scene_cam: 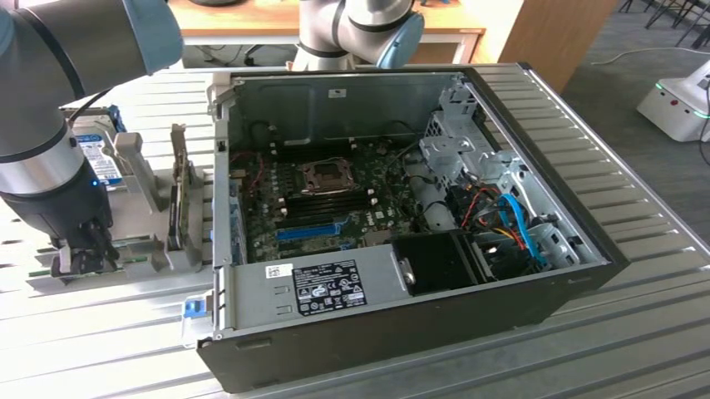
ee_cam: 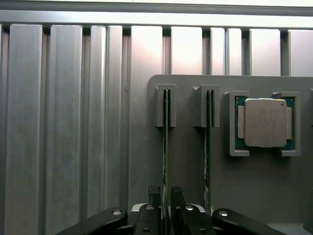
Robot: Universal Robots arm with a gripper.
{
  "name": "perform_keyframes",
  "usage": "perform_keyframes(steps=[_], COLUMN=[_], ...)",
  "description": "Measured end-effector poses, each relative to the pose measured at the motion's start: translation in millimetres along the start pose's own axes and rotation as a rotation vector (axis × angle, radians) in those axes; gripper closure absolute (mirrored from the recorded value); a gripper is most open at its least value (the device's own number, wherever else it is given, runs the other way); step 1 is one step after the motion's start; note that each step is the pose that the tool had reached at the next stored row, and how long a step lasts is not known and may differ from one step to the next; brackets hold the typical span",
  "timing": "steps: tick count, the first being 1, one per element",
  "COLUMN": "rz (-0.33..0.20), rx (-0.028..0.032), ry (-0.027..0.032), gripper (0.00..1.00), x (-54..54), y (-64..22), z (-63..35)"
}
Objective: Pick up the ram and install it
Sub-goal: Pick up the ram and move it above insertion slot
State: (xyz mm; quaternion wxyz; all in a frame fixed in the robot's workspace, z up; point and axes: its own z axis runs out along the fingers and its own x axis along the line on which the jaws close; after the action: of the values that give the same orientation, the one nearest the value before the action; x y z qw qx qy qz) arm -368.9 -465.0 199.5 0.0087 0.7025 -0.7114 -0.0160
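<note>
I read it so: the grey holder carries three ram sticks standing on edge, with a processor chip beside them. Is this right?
Not quite. The wrist view shows two ram sticks, not three, standing on edge in the grey holder, with the processor chip beside them.

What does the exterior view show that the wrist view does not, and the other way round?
The exterior view adds the open computer case, its motherboard and the robot arm. The wrist view adds a processor chip. Both share the two sticks standing on edge in slots, the ram at the gripper and its twin, plus the gripper, the grey tray and the slatted metal table.
</note>
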Motion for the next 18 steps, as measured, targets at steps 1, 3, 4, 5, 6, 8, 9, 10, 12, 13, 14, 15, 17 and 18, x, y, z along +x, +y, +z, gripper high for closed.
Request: perform_keyframes(steps=[1, 3, 4, 5, 6, 8, 9, 10, 12, 13, 14, 15, 17, 18], rz=[0.000, 0.000, 0.000, 0.000, 0.000, 0.000, 0.000, 0.000, 0.000, 0.000, 0.000, 0.000, 0.000, 0.000], rx=[-0.0001, 0.0000, -0.0001, 0.0000, -0.0001, -0.0001, 0.0000, 0.0000, 0.0000, 0.0000, 0.0003, 0.0001, 0.0000, -0.0001], ry=[0.0001, 0.0001, 0.0000, 0.0000, 0.0000, 0.0000, 0.0000, 0.0000, 0.0001, 0.0001, -0.0002, -0.0001, 0.0001, 0.0001], gripper=[0.77, 0.79, 0.85, 0.85, 0.88, 0.88, 0.88, 0.88, 0.88, 0.88, 0.88, 0.88, 0.88, 0.88], x=[0.0, 0.0, 0.0, 0.0, 0.0, 0.0, 0.0, 0.0, 0.0, 0.0, 0.0, 0.0, 0.0, 0.0], y=[0.0, 0.0, 0.0, 0.0, 0.0, 0.0, 0.0, 0.0, 0.0, 0.0, 0.0, 0.0, 0.1, 0.1], z=[0.0, 0.0, 0.0, 0.0, 0.0, 0.0, 0.0, 0.0, 0.0, 0.0, -0.1, -0.6, -1.8, -2.6])
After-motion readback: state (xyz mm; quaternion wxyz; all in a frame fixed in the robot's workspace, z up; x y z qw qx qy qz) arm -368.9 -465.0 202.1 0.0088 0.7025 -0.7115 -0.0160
